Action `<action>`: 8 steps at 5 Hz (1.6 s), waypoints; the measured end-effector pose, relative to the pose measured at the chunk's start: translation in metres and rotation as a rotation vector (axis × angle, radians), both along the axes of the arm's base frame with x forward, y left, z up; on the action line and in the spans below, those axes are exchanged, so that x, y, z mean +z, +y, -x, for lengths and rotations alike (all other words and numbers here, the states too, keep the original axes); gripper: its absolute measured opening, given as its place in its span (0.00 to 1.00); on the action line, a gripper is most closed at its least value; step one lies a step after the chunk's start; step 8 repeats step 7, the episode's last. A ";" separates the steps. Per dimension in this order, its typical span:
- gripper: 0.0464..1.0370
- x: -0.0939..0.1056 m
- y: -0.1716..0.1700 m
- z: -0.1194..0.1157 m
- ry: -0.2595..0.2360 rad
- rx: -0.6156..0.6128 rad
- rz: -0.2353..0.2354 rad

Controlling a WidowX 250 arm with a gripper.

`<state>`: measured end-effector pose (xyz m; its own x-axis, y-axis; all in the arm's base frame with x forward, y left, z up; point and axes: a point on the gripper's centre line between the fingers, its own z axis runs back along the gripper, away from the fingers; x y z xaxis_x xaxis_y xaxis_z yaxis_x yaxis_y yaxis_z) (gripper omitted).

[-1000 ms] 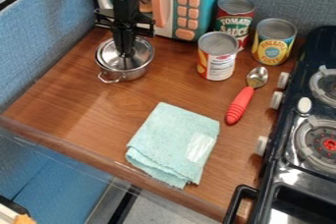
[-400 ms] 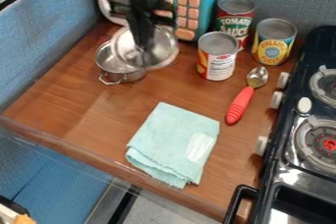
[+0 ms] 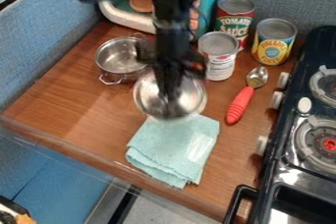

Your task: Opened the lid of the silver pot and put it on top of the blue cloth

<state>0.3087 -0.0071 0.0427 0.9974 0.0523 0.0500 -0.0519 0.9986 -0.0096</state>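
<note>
Camera view: on the counter (image 3: 72, 102), the blue cloth (image 3: 167, 154) lies folded. Beyond it stands the silver pot (image 3: 117, 61), uncovered, bare metal inside. Its lid (image 3: 146, 98) hangs in my gripper (image 3: 172, 110), jaws closed on its top, at the cloth's far edge. Uncovering is done; I judge that lowering and letting go remain.

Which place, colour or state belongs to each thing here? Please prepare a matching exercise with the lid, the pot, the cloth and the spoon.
Things:
1. lid
2. silver pot
3. cloth
4. spoon

Places, colours, states:
A. light blue and folded
B. uncovered, so its inside can be seen
C. red handle, lying near the stove
D. held by the gripper

Right pairs: 1-D, 2-B, 3-A, 4-C
</note>
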 end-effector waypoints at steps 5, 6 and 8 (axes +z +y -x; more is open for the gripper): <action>0.20 -0.058 -0.013 0.027 0.127 -0.048 -0.009; 0.46 -0.041 -0.020 0.030 0.083 -0.052 -0.017; 0.77 0.002 -0.026 0.022 -0.033 -0.077 -0.027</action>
